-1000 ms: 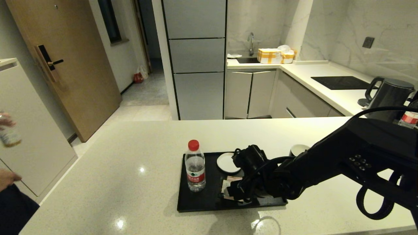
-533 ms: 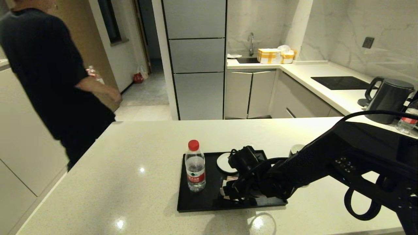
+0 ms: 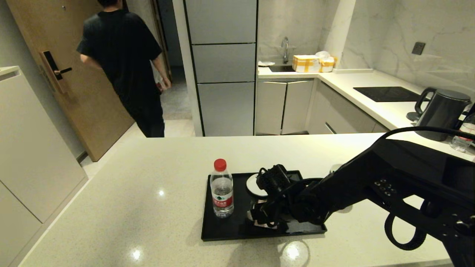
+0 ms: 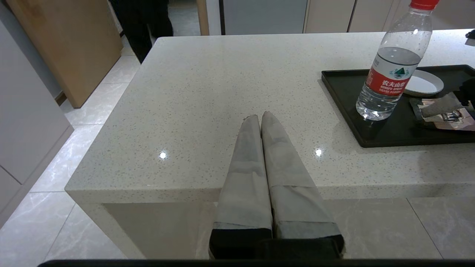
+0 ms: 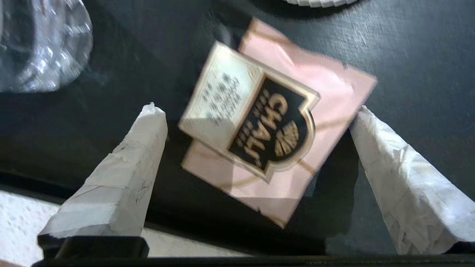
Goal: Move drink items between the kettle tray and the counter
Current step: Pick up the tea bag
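Pincer (image 5: 256, 111) of the right arm straddles the tea sachet (image 5: 272, 129) wide open, holding nothing, partly hidden from the head view.

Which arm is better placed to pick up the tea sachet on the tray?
Right. The right gripper is open just above the tea sachet on the kettle tray, one finger on each side. The left gripper is shut, off the counter's near edge.

Home kitchen: sink (image 3: 281, 68), hob (image 3: 387, 94), kettle (image 3: 441, 113).
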Robot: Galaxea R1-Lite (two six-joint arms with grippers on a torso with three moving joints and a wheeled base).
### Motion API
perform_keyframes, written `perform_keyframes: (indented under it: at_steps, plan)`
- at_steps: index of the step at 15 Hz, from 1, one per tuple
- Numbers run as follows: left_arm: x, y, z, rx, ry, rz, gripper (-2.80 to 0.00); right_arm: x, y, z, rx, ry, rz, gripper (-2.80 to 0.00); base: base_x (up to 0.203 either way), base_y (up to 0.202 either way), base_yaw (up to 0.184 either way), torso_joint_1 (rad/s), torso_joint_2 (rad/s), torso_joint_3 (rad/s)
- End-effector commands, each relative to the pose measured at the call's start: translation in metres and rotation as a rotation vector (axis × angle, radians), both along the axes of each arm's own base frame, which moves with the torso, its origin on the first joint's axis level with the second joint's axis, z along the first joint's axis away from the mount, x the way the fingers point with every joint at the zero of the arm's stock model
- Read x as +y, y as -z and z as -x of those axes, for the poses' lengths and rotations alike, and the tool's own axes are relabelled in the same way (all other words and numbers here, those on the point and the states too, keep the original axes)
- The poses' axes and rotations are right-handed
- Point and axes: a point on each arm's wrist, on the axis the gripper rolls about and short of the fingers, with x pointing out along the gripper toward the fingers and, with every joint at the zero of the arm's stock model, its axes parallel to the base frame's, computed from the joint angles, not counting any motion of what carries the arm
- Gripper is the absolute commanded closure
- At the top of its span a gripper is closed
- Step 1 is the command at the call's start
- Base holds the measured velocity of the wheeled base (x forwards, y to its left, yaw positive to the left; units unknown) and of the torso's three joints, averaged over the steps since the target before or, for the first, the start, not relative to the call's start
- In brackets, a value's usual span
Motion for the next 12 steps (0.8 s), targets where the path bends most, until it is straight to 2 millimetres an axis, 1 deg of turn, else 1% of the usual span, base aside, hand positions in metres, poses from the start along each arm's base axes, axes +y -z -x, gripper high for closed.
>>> perform_keyframes:
  at_steps: [1, 12]
  plan:
    - [0.0000, 0.0004, 0.0000, -0.001, -0.001, 0.000, 0.00, 0.0020, 0.0022, -0.0022, -0.003, 0.001, -0.001, -2.80, 0.000, 0.000, 0.000, 0.000, 0.00, 0.000]
    - [0.0000, 0.0004, 0.0000, -0.001, -0.001, 0.000, 0.00, 0.0004, 0.0039, -0.0013, 0.006, 0.003, 0.008, -2.80, 0.000, 0.000, 0.000, 0.000, 0.00, 0.000]
